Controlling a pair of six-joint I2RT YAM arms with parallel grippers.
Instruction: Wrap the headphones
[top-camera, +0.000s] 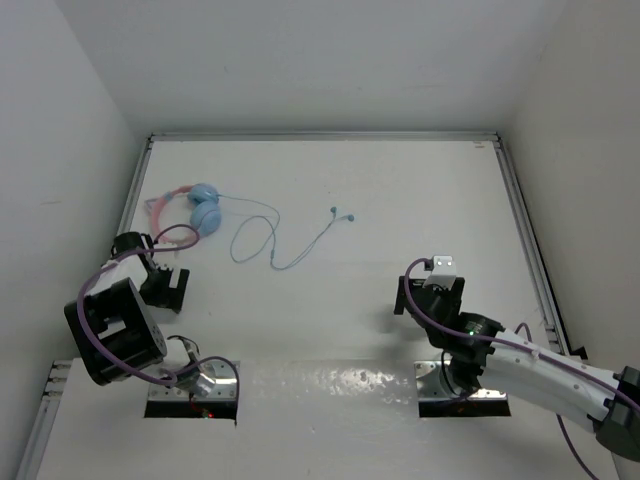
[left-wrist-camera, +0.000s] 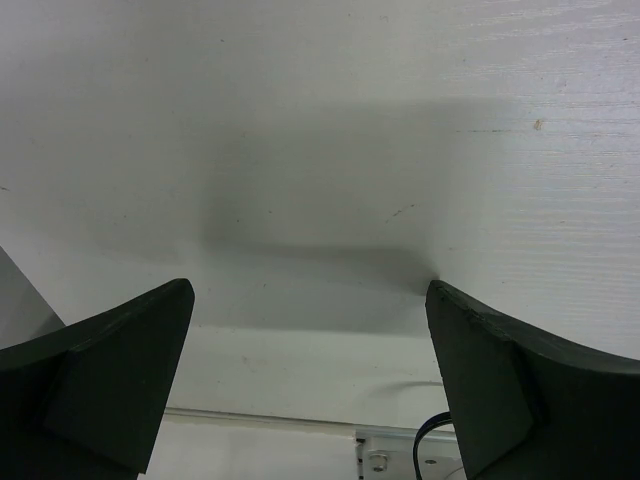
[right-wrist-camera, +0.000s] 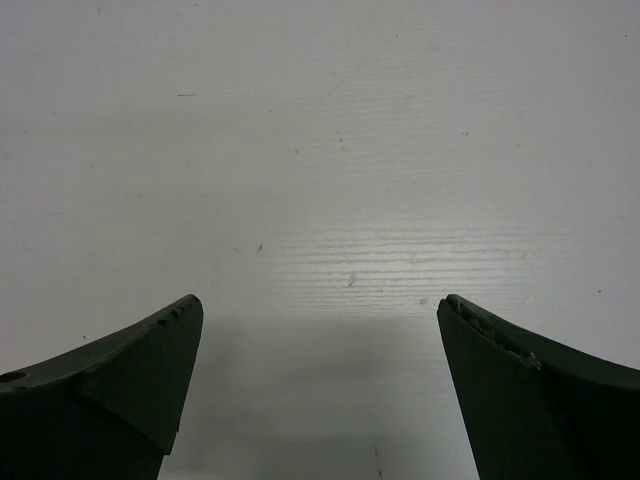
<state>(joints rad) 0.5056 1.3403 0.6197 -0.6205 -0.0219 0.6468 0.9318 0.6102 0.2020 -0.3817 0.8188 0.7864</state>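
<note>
The headphones (top-camera: 203, 210) lie on the white table (top-camera: 420, 190), in the far left part, close to the left wall. Their round blue cups sit side by side, and the pink band points to the left. The thin blue cord (top-camera: 272, 250) runs out from them to the right in loose loops, and its end rests near the middle of the table. The left hand (left-wrist-camera: 310, 300) is in front of the headphones, near them but not touching. Its two dark fingers (left-wrist-camera: 110, 370) are spread wide and hold nothing; only bare table shows between them. The right hand (right-wrist-camera: 320, 310) is well away, on the right side of the table. Its fingers are wide apart too, and they hold nothing.
</note>
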